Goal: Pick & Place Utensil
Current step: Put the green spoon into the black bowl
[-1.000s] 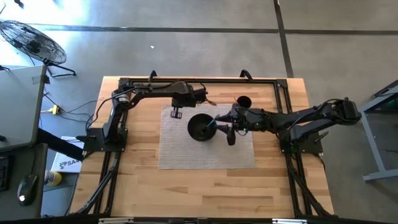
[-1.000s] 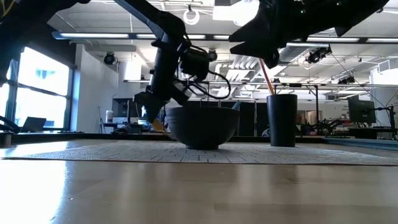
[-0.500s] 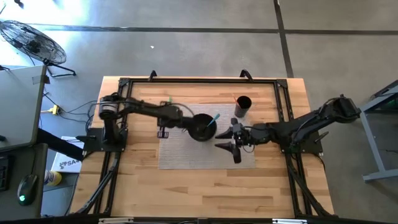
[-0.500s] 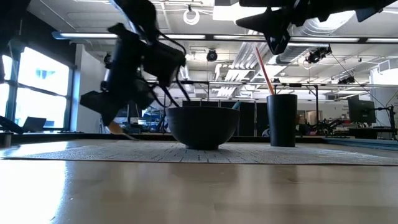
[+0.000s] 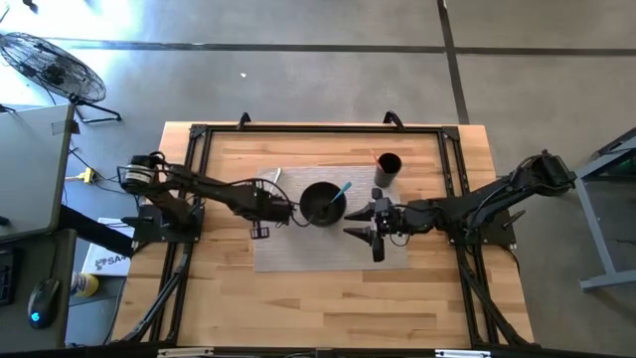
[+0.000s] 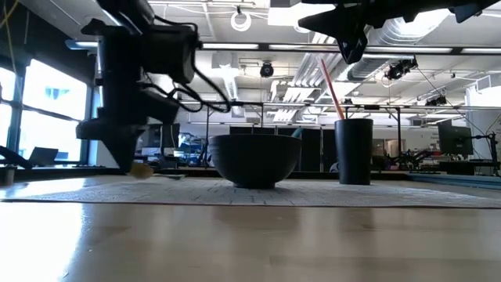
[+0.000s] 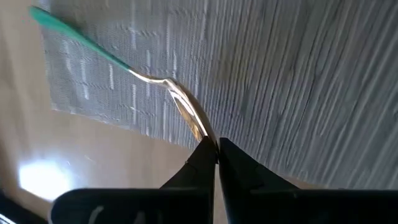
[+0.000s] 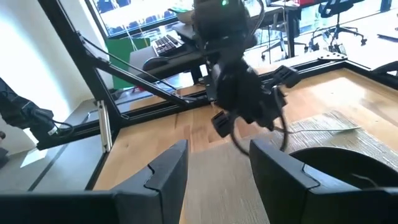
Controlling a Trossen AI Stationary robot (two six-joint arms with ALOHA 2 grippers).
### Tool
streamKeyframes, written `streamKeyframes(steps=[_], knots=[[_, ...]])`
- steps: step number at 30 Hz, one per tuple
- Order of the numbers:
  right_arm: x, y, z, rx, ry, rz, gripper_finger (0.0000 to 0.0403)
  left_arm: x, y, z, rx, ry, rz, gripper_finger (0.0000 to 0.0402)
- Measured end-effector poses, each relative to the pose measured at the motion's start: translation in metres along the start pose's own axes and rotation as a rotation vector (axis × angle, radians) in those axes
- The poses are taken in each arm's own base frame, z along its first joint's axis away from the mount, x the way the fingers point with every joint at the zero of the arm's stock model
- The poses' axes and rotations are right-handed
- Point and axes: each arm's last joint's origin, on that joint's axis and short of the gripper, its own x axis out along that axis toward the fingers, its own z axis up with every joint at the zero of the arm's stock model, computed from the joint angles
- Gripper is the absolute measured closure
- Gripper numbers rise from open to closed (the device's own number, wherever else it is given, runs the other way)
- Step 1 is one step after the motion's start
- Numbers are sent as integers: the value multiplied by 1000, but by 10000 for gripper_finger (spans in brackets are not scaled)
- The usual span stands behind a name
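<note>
The green-handled utensil [image 7: 149, 78] lies flat on the grey mat [image 5: 298, 249] left of the bowl [image 5: 321, 204], its metal end pinched in the left gripper [image 7: 216, 149] and handle pointing away, while the right gripper [image 8: 217, 163] hovers spread beyond the bowl.

Overhead and table-level cameras share the black bowl [image 5: 321, 204] [image 6: 254, 160]; wrist cameras look close along each arm.

From above, my left gripper [image 5: 266, 206] hides part of the utensil [image 7: 149, 81] beside the bowl [image 5: 321, 204]; its bowl end is buried between my fingertips [image 7: 205, 158] (spoon or fork: cannot tell). The right wrist view cuts the bowl's rim. Straw [image 5: 375, 159] thin but visible overhead.
</note>
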Motion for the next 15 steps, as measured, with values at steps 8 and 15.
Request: streamKeyframes(steps=[8,15], knots=[[0,0,0,-19,-1,1,237,0,-24,-16,56,26,-26,393],[0,0,0,-17,-7,-17,237,-8,-25,-19,52,25,-69,304]])
